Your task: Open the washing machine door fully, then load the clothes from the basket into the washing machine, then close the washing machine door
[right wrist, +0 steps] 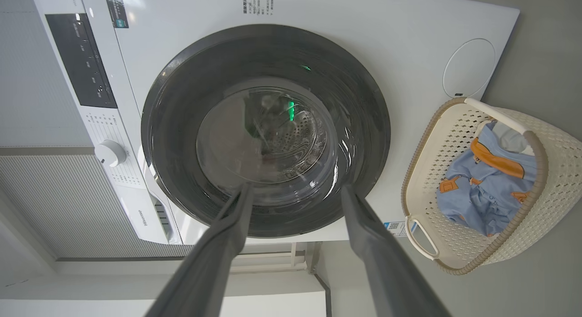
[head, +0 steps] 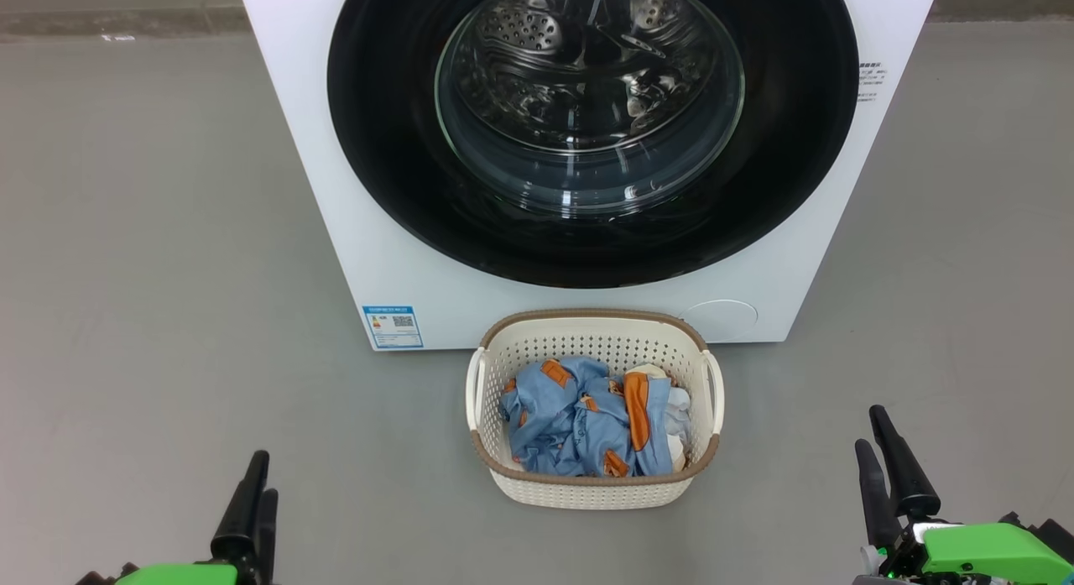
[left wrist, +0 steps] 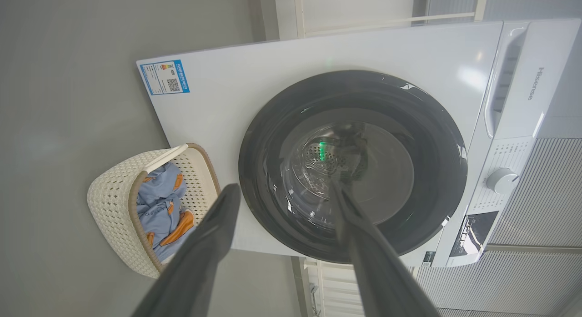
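Head view: the large round glossy black washing machine door [head: 589,115] is seen shut against the big white front-loading washing machine [head: 352,232]. It lies ahead of and above both claws, roughly midway between them, so neither arm is judged clearly nearer. The left claw [head: 262,476] and right claw [head: 870,427] are held wide, empty, nothing touched. The cream perforated plastic basket [head: 587,321] of light blue clothes [head: 579,417] is set on the floor just before the machine.

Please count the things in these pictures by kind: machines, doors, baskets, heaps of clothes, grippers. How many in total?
washing machine: 1
washing machine door: 1, shut
basket: 1
heap of clothes: 1, garments not countable
grippers: 2, left gripper and right gripper, both open
Total: 6
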{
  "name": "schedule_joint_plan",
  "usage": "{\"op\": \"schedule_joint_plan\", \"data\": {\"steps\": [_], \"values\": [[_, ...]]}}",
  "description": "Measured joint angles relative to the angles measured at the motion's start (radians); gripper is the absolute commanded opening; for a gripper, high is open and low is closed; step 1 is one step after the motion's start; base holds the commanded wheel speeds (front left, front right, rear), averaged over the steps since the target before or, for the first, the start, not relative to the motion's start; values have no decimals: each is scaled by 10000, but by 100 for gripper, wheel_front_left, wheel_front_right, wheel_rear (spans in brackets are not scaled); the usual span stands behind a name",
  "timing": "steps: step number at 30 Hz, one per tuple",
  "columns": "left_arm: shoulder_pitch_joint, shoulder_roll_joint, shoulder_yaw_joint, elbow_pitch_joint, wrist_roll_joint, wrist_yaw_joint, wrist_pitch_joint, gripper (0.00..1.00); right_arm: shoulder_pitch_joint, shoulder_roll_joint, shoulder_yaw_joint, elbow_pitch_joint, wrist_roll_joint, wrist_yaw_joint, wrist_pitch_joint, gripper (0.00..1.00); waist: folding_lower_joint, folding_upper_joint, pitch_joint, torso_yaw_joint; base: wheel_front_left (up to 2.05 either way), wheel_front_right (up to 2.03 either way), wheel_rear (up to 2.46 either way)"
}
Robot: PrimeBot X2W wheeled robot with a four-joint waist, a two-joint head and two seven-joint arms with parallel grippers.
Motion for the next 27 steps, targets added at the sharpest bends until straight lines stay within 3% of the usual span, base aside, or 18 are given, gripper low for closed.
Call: {"op": "schedule_joint_plan", "data": {"steps": [10,27], "values": [[-139,33,-127,-182,757,-2,-313,100,-260,-240,387,-186,-721,0,-347,100,0,0,40,-13,0,0,0],[-376,205,-454,-286,3436,-13,-777,100,-575,-278,614,-485,-3603,0,-846,100,0,0,100,-13,0,0,0]]}}
